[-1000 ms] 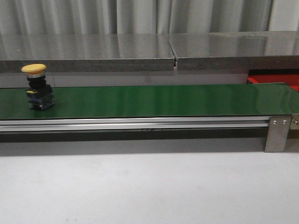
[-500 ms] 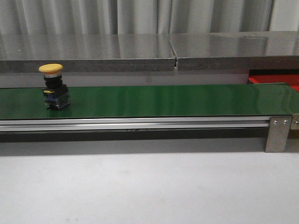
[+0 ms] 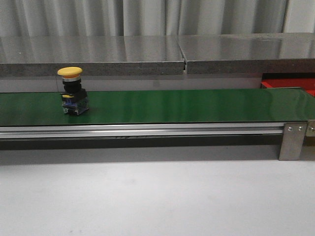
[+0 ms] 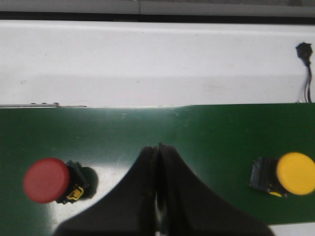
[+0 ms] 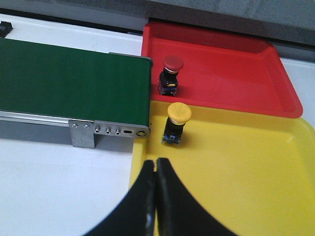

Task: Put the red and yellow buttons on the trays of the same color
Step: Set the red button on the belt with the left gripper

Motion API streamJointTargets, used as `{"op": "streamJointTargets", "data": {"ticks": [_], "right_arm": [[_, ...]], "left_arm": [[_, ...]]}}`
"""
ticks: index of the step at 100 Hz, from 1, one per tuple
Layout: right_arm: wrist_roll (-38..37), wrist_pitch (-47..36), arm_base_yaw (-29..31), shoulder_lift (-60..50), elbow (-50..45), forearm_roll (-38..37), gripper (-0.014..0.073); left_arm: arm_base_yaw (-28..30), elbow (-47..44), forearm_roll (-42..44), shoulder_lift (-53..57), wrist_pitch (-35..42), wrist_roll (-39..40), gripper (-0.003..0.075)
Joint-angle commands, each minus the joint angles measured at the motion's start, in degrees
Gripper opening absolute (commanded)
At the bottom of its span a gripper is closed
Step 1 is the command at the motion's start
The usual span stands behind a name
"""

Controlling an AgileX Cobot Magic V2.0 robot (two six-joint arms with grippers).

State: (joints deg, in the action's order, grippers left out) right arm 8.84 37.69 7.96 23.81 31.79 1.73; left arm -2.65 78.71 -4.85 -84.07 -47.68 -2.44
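A yellow-capped button (image 3: 73, 91) stands upright on the green belt (image 3: 187, 105) at the left. In the left wrist view a red-capped button (image 4: 47, 180) and a yellow-capped button (image 4: 294, 173) stand on the belt (image 4: 197, 132), one on each side of my shut, empty left gripper (image 4: 157, 147). In the right wrist view a red button (image 5: 171, 73) stands in the red tray (image 5: 231, 69) and a yellow button (image 5: 177, 123) stands in the yellow tray (image 5: 246, 172). My right gripper (image 5: 157, 161) is shut and empty over the yellow tray's near edge. Neither gripper shows in the front view.
The belt runs across the table on an aluminium rail (image 3: 147, 130) with a metal end bracket (image 3: 290, 140). A grey shelf (image 3: 147, 54) stands behind it. A corner of the red tray (image 3: 290, 83) shows past the belt's right end. A black cable (image 4: 305, 64) lies on the white table.
The yellow button on the belt has moved to the right in the front view, still upright.
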Motion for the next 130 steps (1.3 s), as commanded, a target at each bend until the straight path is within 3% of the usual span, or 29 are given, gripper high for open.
{"op": "streamJointTargets", "data": {"ticks": [1,59,93,112,130], "right_arm": [[0.48,-4.21,0.05,0.22,1.43,-0.04,-0.0067],[0.48,-4.62,0.05,0.29,1.43,-0.04,-0.0067],[0.48,-3.73,-0.41,0.87,1.82,-0.04,-0.0067],[0.48,-0.98,-8.36,8.89,7.18,-0.26,-0.0067],[0.48,1.54,-17.48,21.58,18.01,-0.37,-0.0065]], "left_arm": [[-2.02,-1.94,-0.47,5.4,5.42,0.0,-0.0019],[-5.27,-29.94,-2.3,36.0,11.96,0.0,-0.0019],[-5.27,-40.07,-2.97,53.05,10.96,0.0,-0.0019],[-5.27,-42.45,-2.97,56.45,10.84,0.0,-0.0019],[-5.27,-42.45,-2.97,56.45,10.84,0.0,-0.0019]]}}
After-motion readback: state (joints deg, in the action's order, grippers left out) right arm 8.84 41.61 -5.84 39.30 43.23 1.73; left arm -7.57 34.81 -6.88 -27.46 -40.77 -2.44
